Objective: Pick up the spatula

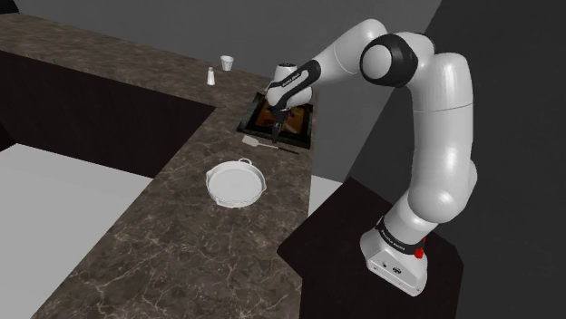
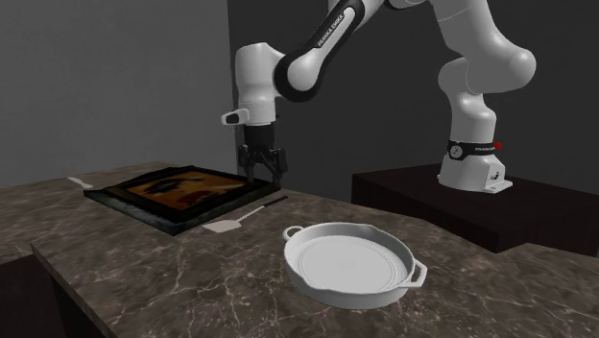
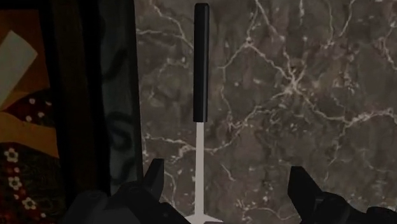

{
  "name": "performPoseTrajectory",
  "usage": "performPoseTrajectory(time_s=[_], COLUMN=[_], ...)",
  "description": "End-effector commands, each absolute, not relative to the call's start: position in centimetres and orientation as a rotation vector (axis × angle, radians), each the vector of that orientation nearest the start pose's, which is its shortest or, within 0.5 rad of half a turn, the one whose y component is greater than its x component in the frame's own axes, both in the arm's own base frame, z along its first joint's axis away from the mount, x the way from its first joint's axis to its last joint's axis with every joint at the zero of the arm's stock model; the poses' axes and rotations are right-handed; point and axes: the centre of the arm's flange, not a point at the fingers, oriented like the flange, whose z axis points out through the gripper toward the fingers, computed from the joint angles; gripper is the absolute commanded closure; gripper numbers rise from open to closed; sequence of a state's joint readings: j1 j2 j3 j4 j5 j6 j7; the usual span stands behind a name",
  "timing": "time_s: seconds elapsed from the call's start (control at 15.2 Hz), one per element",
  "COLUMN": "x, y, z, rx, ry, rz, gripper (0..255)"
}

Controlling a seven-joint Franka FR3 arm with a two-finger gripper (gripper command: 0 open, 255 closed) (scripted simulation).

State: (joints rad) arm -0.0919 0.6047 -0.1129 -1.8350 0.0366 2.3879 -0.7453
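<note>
Spatula [image 3: 201, 95] approach: hovering above its shaft with gripper [image 3: 227, 173] released and empty; next needing centring, lowering, closing

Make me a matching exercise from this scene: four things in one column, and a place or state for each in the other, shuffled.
Things
1. black-handled spatula with a white blade
2. white round two-handled pan
3. black two-finger gripper
4. small white cup

Places or states
A. open, above the dark marbled counter
B. next to a small white shaker
C. flat beside a dark-framed picture
D. closest to the camera in the second exterior view

Pairs: 1-C, 2-D, 3-A, 4-B
</note>
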Motion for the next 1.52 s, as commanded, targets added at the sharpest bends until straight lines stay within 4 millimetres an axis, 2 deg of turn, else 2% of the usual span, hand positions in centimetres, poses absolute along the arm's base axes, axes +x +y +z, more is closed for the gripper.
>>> performPoseTrajectory(time_s=[0.0,0.53,0.66,0.73,1.32,1.45], x=[64.8,65.2,65.2,65.3,65.2,65.2], y=[-13.3,-13.4,-13.4,-13.4,-13.4,-13.4], z=[17.9,13.7,13.4,13.4,13.4,14.5], rx=[-3.039,-3.038,-3.038,-3.038,-3.038,-3.038], ry=[-0.857,-0.863,-0.863,-0.863,-0.863,-0.863], rz=[0.099,0.101,0.101,0.1,0.101,0.101], gripper=[0,0,0,255,255,255])
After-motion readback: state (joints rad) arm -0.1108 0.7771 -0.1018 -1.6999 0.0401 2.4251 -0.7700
